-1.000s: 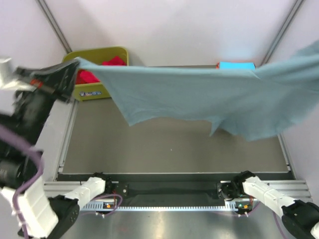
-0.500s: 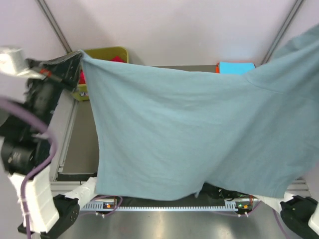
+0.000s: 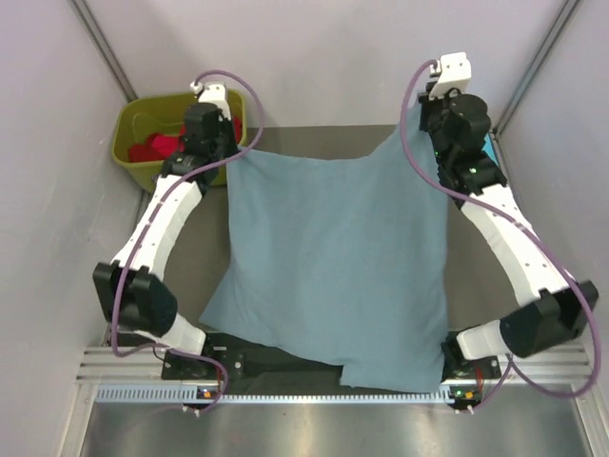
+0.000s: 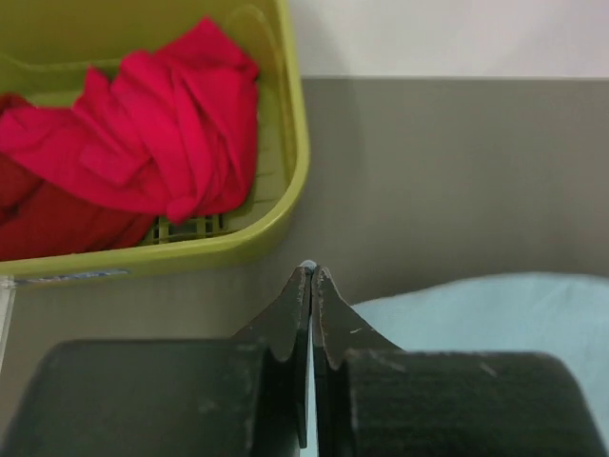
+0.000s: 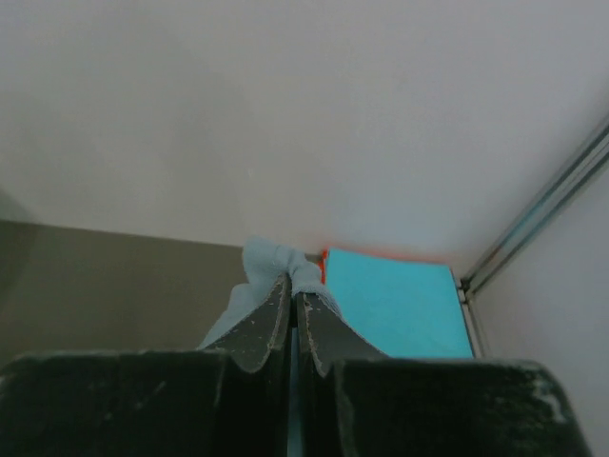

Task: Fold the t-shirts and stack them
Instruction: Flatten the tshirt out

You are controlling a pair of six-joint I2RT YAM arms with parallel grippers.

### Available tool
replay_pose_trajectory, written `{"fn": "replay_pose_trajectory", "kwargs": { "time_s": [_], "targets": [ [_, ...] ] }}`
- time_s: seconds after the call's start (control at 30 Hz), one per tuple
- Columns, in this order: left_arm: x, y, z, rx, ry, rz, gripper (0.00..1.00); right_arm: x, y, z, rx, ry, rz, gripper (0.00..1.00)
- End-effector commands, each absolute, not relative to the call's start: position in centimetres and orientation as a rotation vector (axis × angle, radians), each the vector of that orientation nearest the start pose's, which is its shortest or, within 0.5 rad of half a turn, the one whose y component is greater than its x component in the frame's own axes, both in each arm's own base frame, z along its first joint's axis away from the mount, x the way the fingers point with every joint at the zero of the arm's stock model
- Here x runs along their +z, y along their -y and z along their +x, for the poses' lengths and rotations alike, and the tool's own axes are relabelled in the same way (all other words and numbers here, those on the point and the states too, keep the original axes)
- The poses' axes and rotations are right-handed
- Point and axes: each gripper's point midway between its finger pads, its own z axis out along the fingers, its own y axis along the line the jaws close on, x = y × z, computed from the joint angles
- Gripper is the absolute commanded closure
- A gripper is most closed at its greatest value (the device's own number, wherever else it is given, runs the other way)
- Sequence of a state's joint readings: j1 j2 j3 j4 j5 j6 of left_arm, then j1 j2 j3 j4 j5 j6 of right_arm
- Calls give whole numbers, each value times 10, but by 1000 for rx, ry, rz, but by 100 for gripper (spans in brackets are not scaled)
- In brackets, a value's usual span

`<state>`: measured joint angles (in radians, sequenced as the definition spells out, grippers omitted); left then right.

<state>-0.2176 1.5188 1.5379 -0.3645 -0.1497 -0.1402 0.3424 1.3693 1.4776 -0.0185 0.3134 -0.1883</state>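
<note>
A dusty grey-blue t-shirt (image 3: 333,267) hangs spread in the air over the table, its near hem hanging past the front edge. My left gripper (image 3: 228,157) is shut on the shirt's far left corner, next to the bin; the cloth shows in the left wrist view (image 4: 476,309). My right gripper (image 3: 419,129) is shut on the far right corner, with cloth bunched at its tips (image 5: 276,262). A folded cyan t-shirt (image 5: 395,309) lies on an orange one at the far right corner. Red t-shirts (image 4: 143,152) lie crumpled in the bin.
The olive-green bin (image 3: 133,133) stands at the far left corner, its rim close to my left gripper (image 4: 309,276). White walls enclose the table at the back and sides. A metal rail (image 3: 324,392) runs along the near edge.
The grey-blue shirt was held high and swung in the air; both arms have come down and forward, and the shirt is still in the air over the table.
</note>
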Motion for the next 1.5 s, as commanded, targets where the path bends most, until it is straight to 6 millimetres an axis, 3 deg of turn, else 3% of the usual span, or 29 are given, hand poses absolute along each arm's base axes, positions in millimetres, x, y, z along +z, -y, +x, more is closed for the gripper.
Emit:
{"fn": "replay_pose_trajectory", "kwargs": {
  "time_s": [0.0, 0.03, 0.07, 0.1, 0.13, 0.17, 0.2, 0.27, 0.33, 0.4, 0.47, 0.53, 0.63, 0.73, 0.77, 0.8, 0.87, 0.9, 0.93, 0.97, 1.0, 1.03, 1.07, 1.1, 1.13, 1.17, 1.27, 1.33, 1.47],
  "targets": [
    [350, 65, 503, -32, -1725, -71, 100, 467, -72, 464, -71, -1346, -37, 100],
    [342, 64, 509, -32, -1733, -80, 100, 459, -69, 475, -75, -1361, -29, 100],
    [334, 66, 515, -45, -1743, -72, 100, 435, -71, 495, -84, -1408, -36, 100],
    [315, 68, 525, -47, -1775, -68, 100, 435, -71, 504, -79, -1412, -39, 100],
    [302, 72, 534, -56, -1794, -62, 100, 421, -73, 521, -74, -1438, -42, 100],
    [305, 72, 535, -60, -1785, -66, 100, 408, -72, 529, -81, -1463, -44, 100],
    [289, 75, 543, -65, -1815, -62, 100, 408, -73, 536, -77, -1462, -46, 100],
    [282, 79, 549, -80, -1828, -63, 100, 390, -71, 552, -90, -1498, -55, 100],
    [272, 82, 556, -94, -1844, -64, 100, 390, -65, 558, -94, -1496, -39, 100],
    [277, 83, 562, -98, -1832, -69, 100, 392, -59, 564, -88, -1499, -21, 100],
    [297, 85, 565, -111, -1806, -73, 100, 404, -55, 564, -75, -1483, -11, 100],
    [320, 87, 564, -132, -1772, -69, 100, 431, -55, 558, -72, -1440, -16, 100],
    [387, 91, 551, -188, -1650, -67, 100, 492, -53, 527, -54, -1336, -21, 100],
    [439, 90, 524, -227, -1564, -57, 100, 538, -49, 495, -39, -1253, -17, 100],
    [453, 89, 516, -234, -1538, -56, 100, 564, -48, 472, -21, -1201, -16, 100],
    [478, 85, 497, -238, -1489, -64, 100, 579, -47, 459, -12, -1177, -13, 100],
    [496, 76, 475, -224, -1452, -86, 100, 616, -48, 417, 41, -1094, -20, 100],
    [524, 70, 447, -226, -1388, -89, 100, 627, -48, 402, 63, -1070, -20, 100],
    [529, 66, 435, -220, -1375, -93, 100, 638, -48, 387, 79, -1043, -23, 100],
    [540, 61, 420, -215, -1345, -103, 100, 660, -45, 355, 96, -981, -26, 100],
    [566, 54, 387, -219, -1278, -107, 100, 666, -44, 340, 114, -961, -21, 100],
    [570, 51, 375, -209, -1268, -106, 100, 683, -39, 307, 119, -903, -18, 100],
    [579, 47, 360, -206, -1244, -108, 100, 690, -41, 292, 155, -876, -17, 100],
    [597, 41, 330, -205, -1191, -111, 100, 694, -41, 278, 181, -853, -16, 100],
    [605, 36, 316, -193, -1169, -109, 100, 707, -39, 248, 198, -801, -17, 100],
    [617, 31, 290, -191, -1132, -110, 100, 711, -39, 235, 214, -781, -22, 100],
    [639, 18, 239, -177, -1047, -119, 100, 728, -34, 185, 253, -698, -14, 100],
    [651, 11, 216, -172, -1002, -132, 100, 737, -30, 153, 282, -644, -4, 100],
    [672, 2, 165, -185, -918, -142, 100, 753, -25, 112, 328, -563, 6, 100]
  ]
}}
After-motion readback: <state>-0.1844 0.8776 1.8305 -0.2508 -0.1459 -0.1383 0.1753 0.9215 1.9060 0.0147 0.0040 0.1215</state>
